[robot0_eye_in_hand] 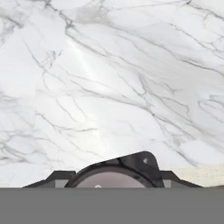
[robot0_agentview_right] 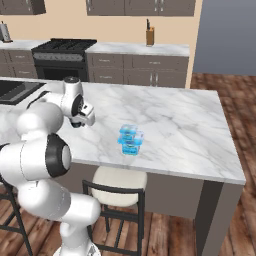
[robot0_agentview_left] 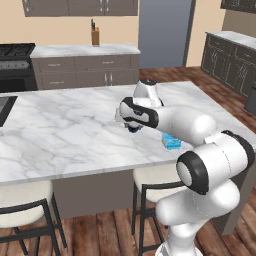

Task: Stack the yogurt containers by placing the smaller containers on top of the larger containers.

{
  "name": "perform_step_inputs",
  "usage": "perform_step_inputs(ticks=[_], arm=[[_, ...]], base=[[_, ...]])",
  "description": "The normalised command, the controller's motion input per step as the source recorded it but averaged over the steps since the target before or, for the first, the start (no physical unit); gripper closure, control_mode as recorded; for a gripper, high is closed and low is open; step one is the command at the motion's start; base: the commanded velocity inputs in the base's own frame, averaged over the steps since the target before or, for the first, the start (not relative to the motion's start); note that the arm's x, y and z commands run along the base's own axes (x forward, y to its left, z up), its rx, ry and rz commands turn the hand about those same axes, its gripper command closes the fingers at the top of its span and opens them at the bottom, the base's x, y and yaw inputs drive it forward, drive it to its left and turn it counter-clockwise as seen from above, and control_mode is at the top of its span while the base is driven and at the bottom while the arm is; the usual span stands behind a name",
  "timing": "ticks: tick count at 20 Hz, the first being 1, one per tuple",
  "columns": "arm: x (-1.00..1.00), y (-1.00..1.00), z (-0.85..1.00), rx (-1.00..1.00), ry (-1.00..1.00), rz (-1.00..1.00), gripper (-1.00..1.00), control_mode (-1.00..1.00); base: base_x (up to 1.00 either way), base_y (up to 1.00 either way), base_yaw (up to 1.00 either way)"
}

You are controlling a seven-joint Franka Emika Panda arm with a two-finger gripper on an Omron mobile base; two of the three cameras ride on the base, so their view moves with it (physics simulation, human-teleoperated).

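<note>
The light-blue tub (robot0_agentview_right: 131, 139) stands upright, lid rim on top, on the marble island counter (robot0_agentview_right: 165, 120) near its front edge. In my hand view a dark round cup (robot0_eye_in_hand: 114, 175) sits between my fingertips, jaws clamped on it. From the left my arm hides part of the tub. A knife block (robot0_agentview_right: 149, 35) stands on the back counter.

This is a home kitchen: a marble island worktop (robot0_agentview_left: 60, 135) with stools (robot0_agentview_right: 117, 187), a black stove (robot0_agentview_right: 62, 47), dark grey cabinets (robot0_agentview_left: 85, 70), a knife block (robot0_agentview_left: 95, 36) and a wooden floor (robot0_agentview_right: 220, 85).
</note>
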Motion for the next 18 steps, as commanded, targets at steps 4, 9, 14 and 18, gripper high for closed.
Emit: perform_step_inputs(ticks=[4, 9, 14, 18], arm=[[-0.18, -0.11, 0.46, -0.01, 0.01, 0.0, 1.0, -1.0], [-0.22, -0.16, 0.41, -0.02, 0.04, 0.0, 1.0, -1.0], [-0.35, -0.25, 0.32, -0.02, 0.05, 0.0, 1.0, -1.0], [-0.47, -0.3, 0.25, -0.01, 0.06, 0.0, 1.0, -1.0]], base=[[0.0, 0.0, 0.0], [0.0, 0.0, 0.0], [0.0, 0.0, 0.0], [0.0, 0.0, 0.0]])
